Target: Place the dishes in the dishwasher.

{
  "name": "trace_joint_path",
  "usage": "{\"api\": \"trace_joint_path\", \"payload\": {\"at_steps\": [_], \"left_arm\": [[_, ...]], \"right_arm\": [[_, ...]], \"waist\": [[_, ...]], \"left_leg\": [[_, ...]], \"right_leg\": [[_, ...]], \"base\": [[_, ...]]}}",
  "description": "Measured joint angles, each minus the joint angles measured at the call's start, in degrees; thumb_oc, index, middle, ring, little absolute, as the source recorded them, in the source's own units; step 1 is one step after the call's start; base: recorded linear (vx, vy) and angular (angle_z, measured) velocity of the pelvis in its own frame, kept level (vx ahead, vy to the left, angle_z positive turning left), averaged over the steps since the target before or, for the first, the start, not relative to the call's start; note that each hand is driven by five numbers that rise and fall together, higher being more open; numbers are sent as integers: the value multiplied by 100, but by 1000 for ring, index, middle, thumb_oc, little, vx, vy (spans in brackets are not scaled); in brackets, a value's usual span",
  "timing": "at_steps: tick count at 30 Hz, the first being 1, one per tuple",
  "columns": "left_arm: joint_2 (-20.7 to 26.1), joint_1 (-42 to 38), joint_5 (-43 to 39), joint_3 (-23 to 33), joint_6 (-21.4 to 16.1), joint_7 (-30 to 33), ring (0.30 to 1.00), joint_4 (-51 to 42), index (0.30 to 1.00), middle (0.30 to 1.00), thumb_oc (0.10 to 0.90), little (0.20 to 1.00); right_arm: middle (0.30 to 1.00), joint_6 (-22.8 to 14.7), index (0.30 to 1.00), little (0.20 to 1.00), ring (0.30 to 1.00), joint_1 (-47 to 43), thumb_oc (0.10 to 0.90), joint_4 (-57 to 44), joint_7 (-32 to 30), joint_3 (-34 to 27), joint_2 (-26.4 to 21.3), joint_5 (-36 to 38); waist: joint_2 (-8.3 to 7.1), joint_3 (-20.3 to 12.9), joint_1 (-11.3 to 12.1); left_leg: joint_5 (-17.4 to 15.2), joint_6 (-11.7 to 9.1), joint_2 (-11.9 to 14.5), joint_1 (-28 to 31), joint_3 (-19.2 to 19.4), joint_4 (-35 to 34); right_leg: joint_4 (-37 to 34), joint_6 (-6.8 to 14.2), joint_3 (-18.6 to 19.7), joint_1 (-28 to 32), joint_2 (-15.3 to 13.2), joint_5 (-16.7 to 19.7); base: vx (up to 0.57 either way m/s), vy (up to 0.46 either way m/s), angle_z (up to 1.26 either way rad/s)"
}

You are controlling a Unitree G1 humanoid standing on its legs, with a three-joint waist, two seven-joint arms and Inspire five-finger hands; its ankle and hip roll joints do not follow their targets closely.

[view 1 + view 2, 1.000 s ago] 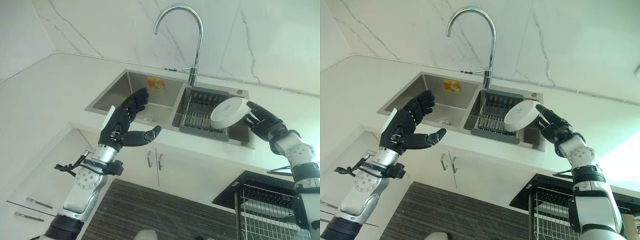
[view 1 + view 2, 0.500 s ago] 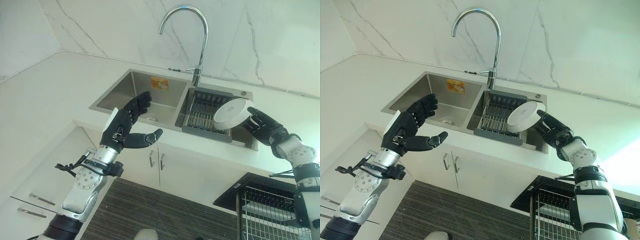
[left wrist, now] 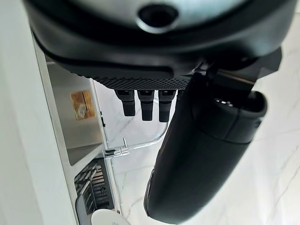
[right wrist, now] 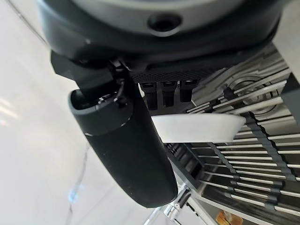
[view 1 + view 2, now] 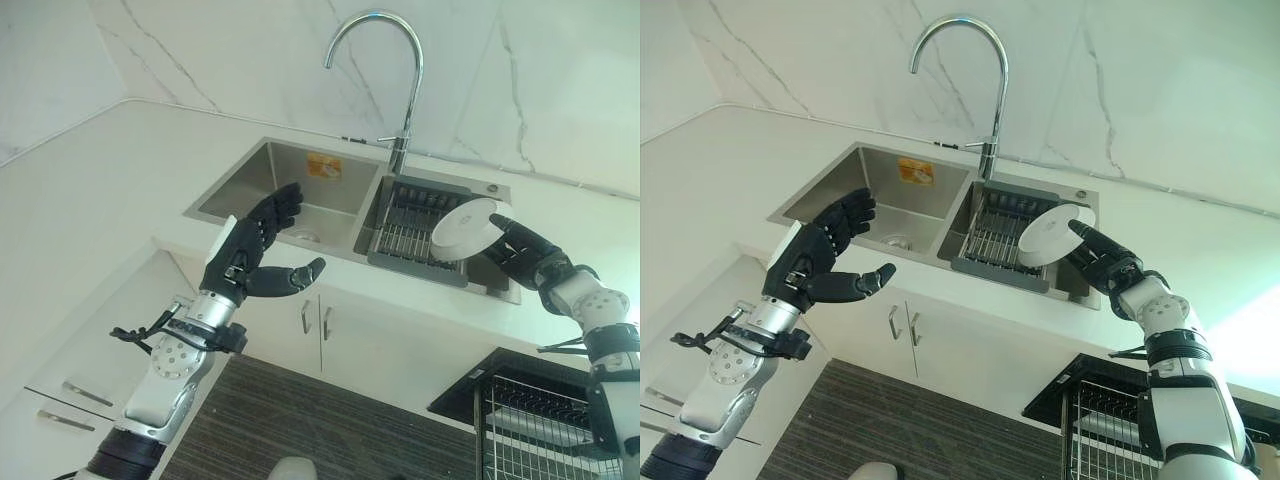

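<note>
Sink, double-basin steel, is set into the white worktop under a tall curved tap. Its right basin carries a dark wire drainer rack; what else lies in the rack cannot be made out. White dish is held tilted above the rack's right end, pinched between thumb and fingers of the right hand. Left hand hangs before the left basin near the worktop's front edge, fingers spread and holding nothing. Dishwasher basket, wire, stands pulled out below the worktop's front right corner, apparently holding pale dishes.
</note>
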Motion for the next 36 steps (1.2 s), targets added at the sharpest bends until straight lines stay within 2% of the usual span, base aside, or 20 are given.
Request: {"api": "trace_joint_path", "payload": {"at_steps": [7,15,16,17,18,21,25,26,28,30,36], "left_arm": [[0,16,-2,1,5,0,900,0,900,900,800,900],[0,90,-5,2,79,-2,900,1,900,900,800,900],[0,107,-5,2,84,-2,900,1,900,900,800,900],[0,125,-7,2,88,-11,900,1,900,900,800,900],[0,134,-9,2,97,-31,900,1,900,900,800,900],[0,158,-119,2,134,-118,900,0,900,900,800,900],[2,239,-208,8,258,-126,900,-6,900,900,800,900],[2,253,-207,6,302,-133,900,-5,900,900,800,900],[6,279,-208,17,371,-131,900,-3,900,900,800,900],[14,280,-210,22,436,-129,900,9,900,900,800,900],[15,277,-208,9,489,-243,900,10,900,900,800,900]], "right_arm": [[900,26,900,900,900,-74,800,-15,-14,15,1,-35],[900,-39,900,900,900,-80,800,-14,-141,15,-1,-42],[808,-40,808,808,808,-92,739,-14,-141,15,0,-42],[439,-40,439,439,439,-109,493,-12,-141,15,0,-42],[300,-39,300,300,300,-123,400,-5,-141,17,0,-43],[300,-29,300,300,300,-239,400,37,-145,127,2,-54],[300,-108,300,300,300,-583,400,620,-147,130,-5,-414],[300,-240,300,300,300,-648,400,757,-233,135,-86,-633],[300,-245,300,300,300,-796,400,1101,-257,151,-321,-726],[300,-154,300,300,300,-814,400,1138,-247,224,-289,-731],[300,-182,300,300,300,-892,400,1141,-28,407,-249,-1389]], "waist": [[-18,10,135],[-34,18,148],[-33,18,149],[-33,18,155],[-33,18,159],[-33,18,174],[-32,17,349],[-34,18,402],[-36,19,468],[-36,18,461],[-35,18,472]], "left_leg": [[3,8,-48,0,-34,-36],[13,-2,-52,-3,-166,-81],[14,-3,-52,-7,-175,-83],[15,-4,-53,-8,-183,-88],[16,-5,-54,-6,-195,-89],[17,-8,-67,4,-290,-97],[18,-10,-88,11,-337,-111],[19,-9,-105,7,-364,-111],[31,10,-143,11,-409,-100],[34,15,-153,12,-424,-99],[44,10,-153,6,-462,-100]], "right_leg": [[-3,34,-46,17,-49,-23],[-12,28,-197,115,-50,-87],[-12,28,-206,116,-50,-91],[-12,31,-216,122,-51,-96],[-13,32,-229,131,-51,-99],[-18,38,-317,200,-63,-138],[-12,62,-393,240,-90,-174],[-12,67,-412,246,-103,-178],[-13,71,-439,249,-131,-180],[-14,72,-446,255,-138,-180],[-12,74,-492,293,-142,-182]], "base": [[16,4,4],[35,0,8],[41,-12,5],[40,-11,5],[41,-7,7],[52,-3,14],[37,3,11],[8,7,12],[7,6,11],[-1,9,5],[-17,16,3]]}}
